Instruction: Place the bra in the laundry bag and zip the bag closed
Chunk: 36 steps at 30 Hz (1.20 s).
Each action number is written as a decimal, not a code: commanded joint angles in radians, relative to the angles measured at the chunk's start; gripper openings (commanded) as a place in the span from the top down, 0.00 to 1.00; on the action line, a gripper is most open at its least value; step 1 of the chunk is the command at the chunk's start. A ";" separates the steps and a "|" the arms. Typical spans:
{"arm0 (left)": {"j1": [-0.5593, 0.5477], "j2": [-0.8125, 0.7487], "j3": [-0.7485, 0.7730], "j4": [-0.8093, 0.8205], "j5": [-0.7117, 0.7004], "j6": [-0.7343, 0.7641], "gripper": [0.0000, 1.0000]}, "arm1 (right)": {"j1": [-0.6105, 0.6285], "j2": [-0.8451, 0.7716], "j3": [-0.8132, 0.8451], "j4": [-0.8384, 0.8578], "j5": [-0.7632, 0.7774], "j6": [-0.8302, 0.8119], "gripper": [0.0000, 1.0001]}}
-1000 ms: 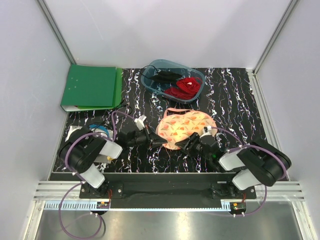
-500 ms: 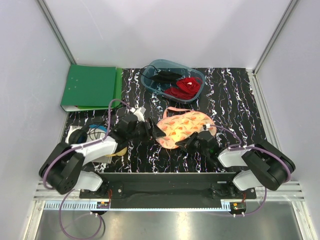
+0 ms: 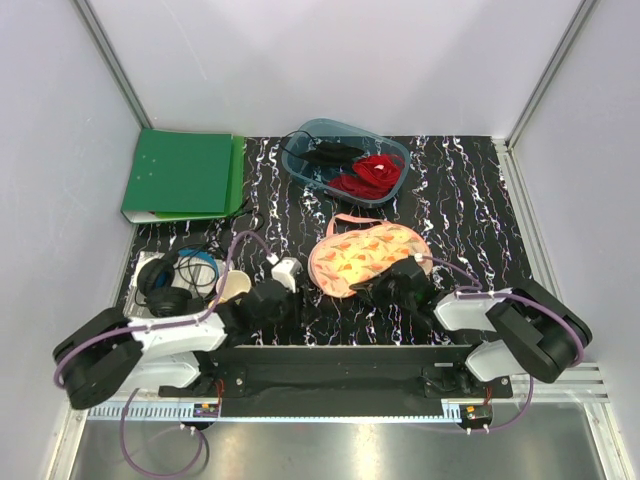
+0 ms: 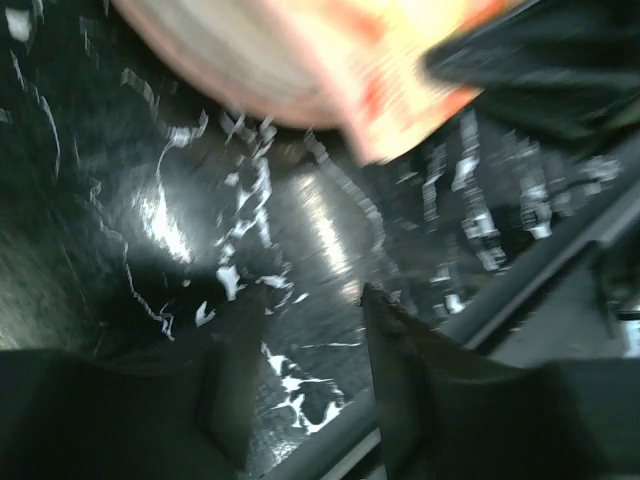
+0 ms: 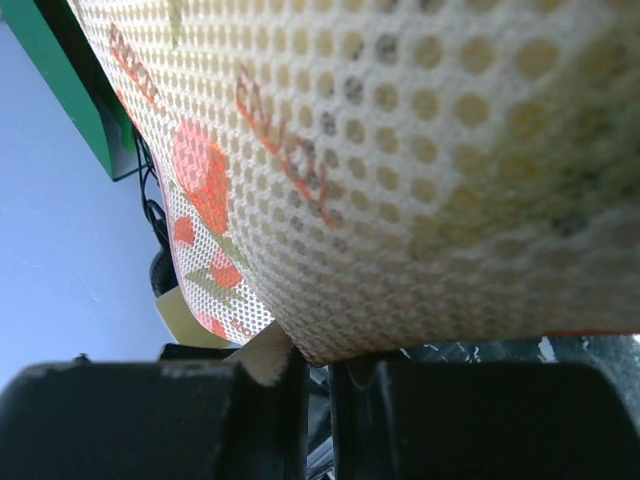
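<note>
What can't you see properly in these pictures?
Bra: in no view; the closed laundry bag may hide it.
Zip: too small from the top; the right wrist view is filled by mesh.
Left wrist view: blur smears the bag's edge.
Blue tub: the black garment is too small to make out its shape.

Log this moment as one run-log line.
laundry bag: folded shut on table | left gripper: fingers open, empty, off bag | right gripper: fingers pinching bag's near rim
</note>
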 commanded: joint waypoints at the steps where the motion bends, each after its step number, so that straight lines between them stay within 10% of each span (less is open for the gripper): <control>1: -0.047 0.096 0.029 0.232 -0.089 0.050 0.44 | 0.004 -0.044 0.062 -0.041 -0.013 0.098 0.89; 10: -0.059 0.258 0.084 0.347 -0.170 0.045 0.29 | 0.004 -0.071 0.093 -0.104 0.001 0.183 0.89; 36: -0.062 0.393 0.187 0.450 -0.324 0.065 0.54 | 0.004 -0.024 0.107 -0.028 -0.067 0.305 0.90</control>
